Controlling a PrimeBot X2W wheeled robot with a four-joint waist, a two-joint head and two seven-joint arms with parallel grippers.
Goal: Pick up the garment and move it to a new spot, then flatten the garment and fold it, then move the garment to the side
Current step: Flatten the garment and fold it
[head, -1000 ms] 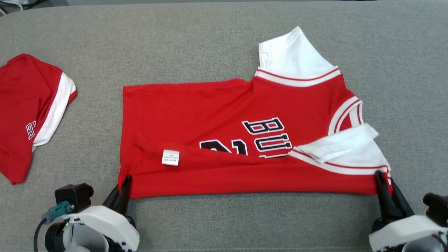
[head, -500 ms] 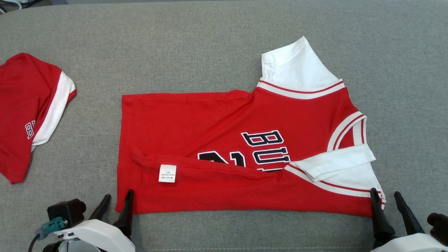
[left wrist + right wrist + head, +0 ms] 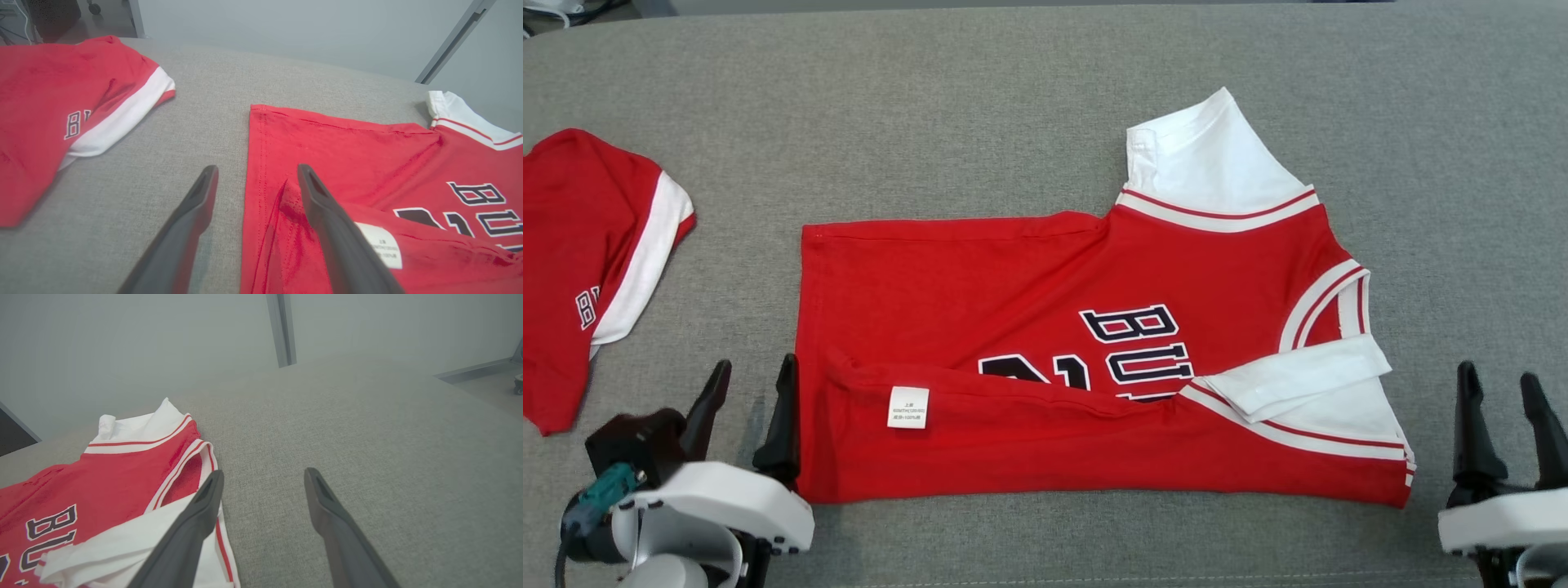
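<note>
Shows red across the garment point(image 3: 947, 278), white on sleeves point(image 3: 1209, 155) and red-striped trim point(image 3: 1217, 217), dark white-edged letters point(image 3: 1131, 322), over plain grey cloth point(image 3: 1013, 98); repeats red-and-white on the left piece point(image 3: 572, 245).

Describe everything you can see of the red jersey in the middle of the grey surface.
The red jersey looks like soft knit, with white sleeves, red-and-white striped trim and dark lettering. It lies flat on the grey fabric surface, hem toward the robot's left, neck toward its right. Its near edge is folded over the front, covering part of the print and showing a white care label. The open left gripper has one finger at the hem corner; contact is unclear. The open right gripper stands apart.
</note>
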